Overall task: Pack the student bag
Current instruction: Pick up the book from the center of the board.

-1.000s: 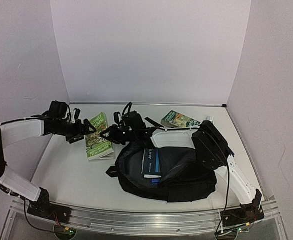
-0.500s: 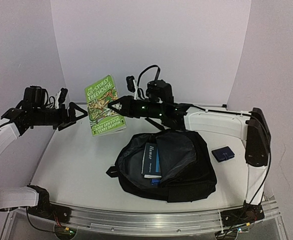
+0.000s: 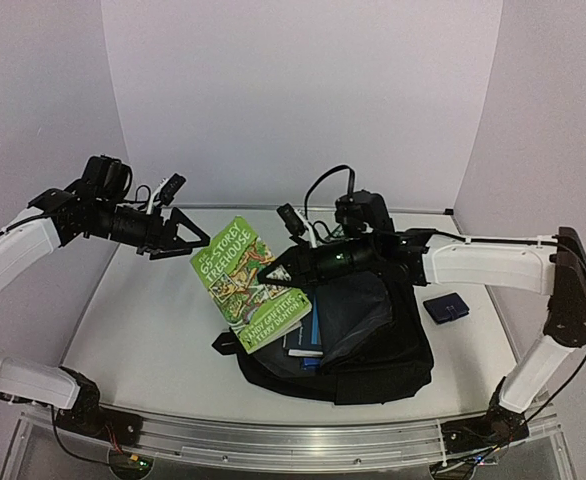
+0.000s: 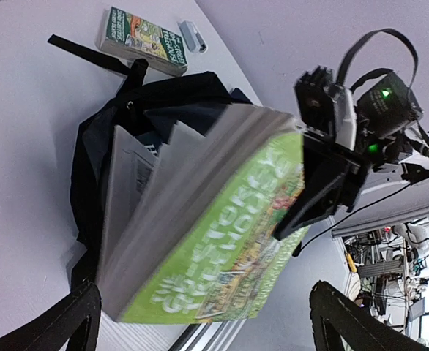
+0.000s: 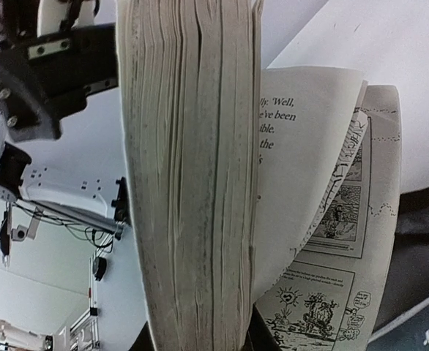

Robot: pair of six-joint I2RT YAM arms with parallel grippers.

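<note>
The student bag [image 3: 373, 350] lies unzipped at the table's middle, black with its mouth facing left, and a dark book [image 3: 301, 325] sits inside. My right gripper [image 3: 270, 276] is shut on the right edge of a green paperback [image 3: 245, 285], holding it tilted in the air at the bag's mouth. In the right wrist view the paperback's page block [image 5: 192, 175] fills the frame and loose pages fan out. My left gripper [image 3: 183, 240] hangs open to the left of the book, apart from it. In the left wrist view the green cover [image 4: 229, 241] is above the bag [image 4: 97, 139].
A small dark blue pouch [image 3: 445, 307] lies on the table right of the bag. Another paperback [image 4: 145, 40] lies beyond the bag, with a small grey-white object [image 4: 190, 35] next to it. White walls close in the left, back and right.
The left gripper has stayed open and risen. The right gripper has carried the book up and rightward to the bag's mouth.
</note>
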